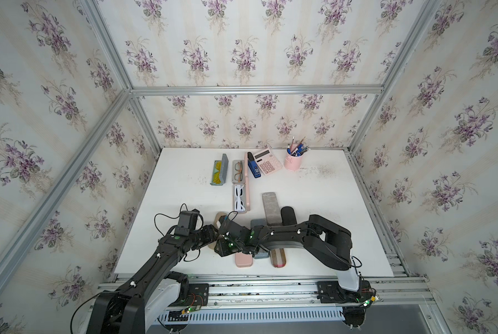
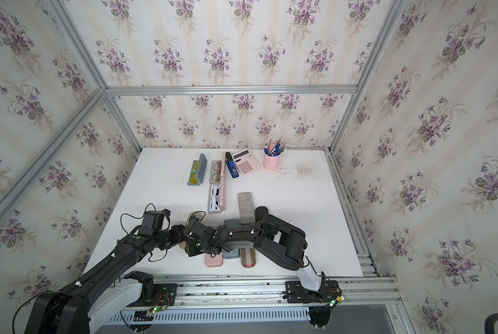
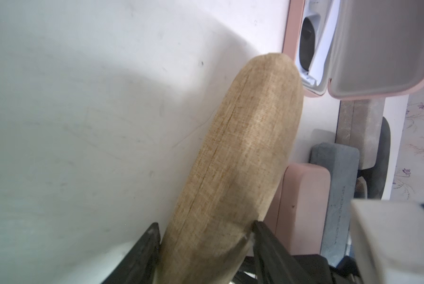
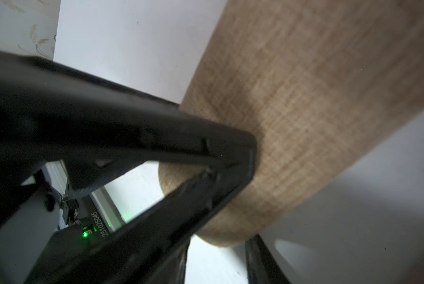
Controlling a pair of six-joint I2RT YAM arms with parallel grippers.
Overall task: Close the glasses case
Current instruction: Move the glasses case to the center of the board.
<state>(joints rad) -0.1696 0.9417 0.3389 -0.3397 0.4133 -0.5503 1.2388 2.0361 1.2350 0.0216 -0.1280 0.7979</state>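
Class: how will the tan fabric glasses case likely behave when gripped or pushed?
The tan fabric glasses case looks woven and grippy, probably not slippery. Its rounded body may rock or roll. No dent shows where the left gripper clamps it, so likely stiff.

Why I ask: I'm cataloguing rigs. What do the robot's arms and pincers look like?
The left arm and right arm are black with white base segments, loose black cables, small white dots and green lights. The left pincer has black tapered fingers.

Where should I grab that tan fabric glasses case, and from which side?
Probably across its narrow width near the robot-side end, coming along its length. The tan case is long and slim, so only its width fits the jaws; the left gripper grips there.
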